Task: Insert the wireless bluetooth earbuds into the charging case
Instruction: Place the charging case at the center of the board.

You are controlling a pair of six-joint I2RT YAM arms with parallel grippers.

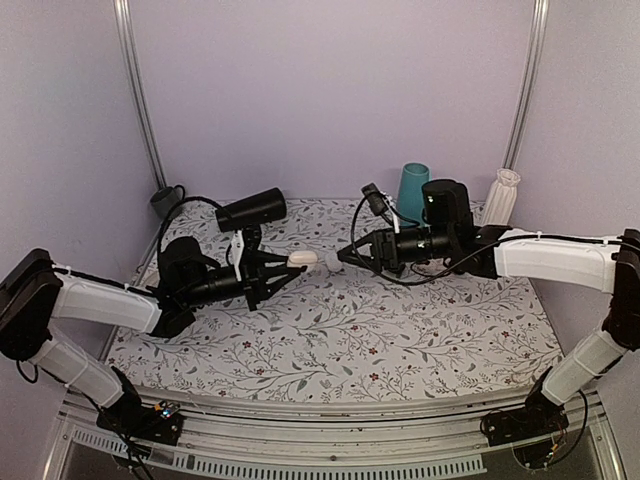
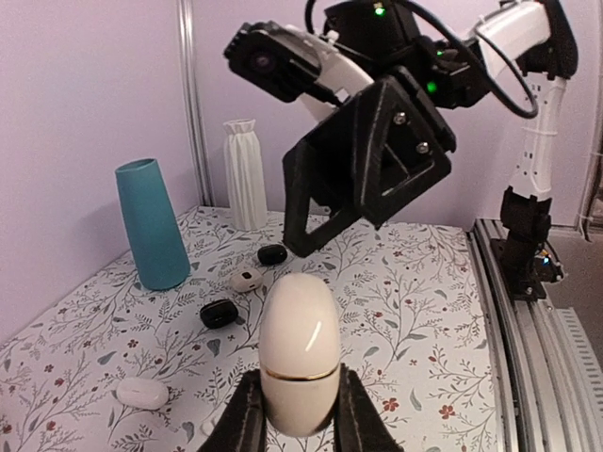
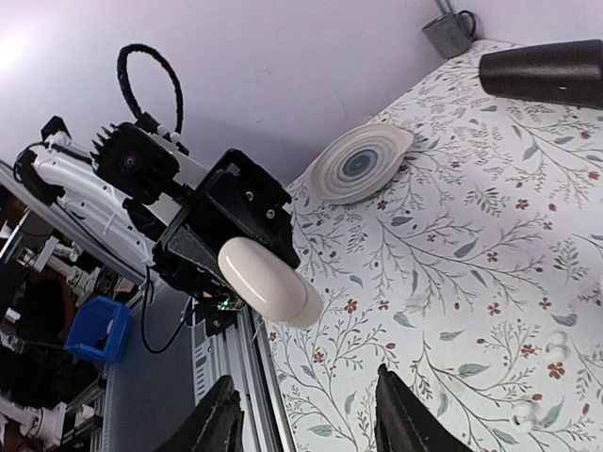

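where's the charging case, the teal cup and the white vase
charging case [image 2: 300,330]: left wrist view, upper shell
teal cup [image 2: 151,226]: left wrist view, mid side wall
white vase [image 2: 247,188]: left wrist view, ribbed body

A teal cup and a white ribbed vase stand upright on the floral counter; two small black round pieces lie near the cup

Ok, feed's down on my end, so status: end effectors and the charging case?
Left end effector shut on the charging case, case closed, off the table. Right end effector open, empty, facing it. Nothing between them.
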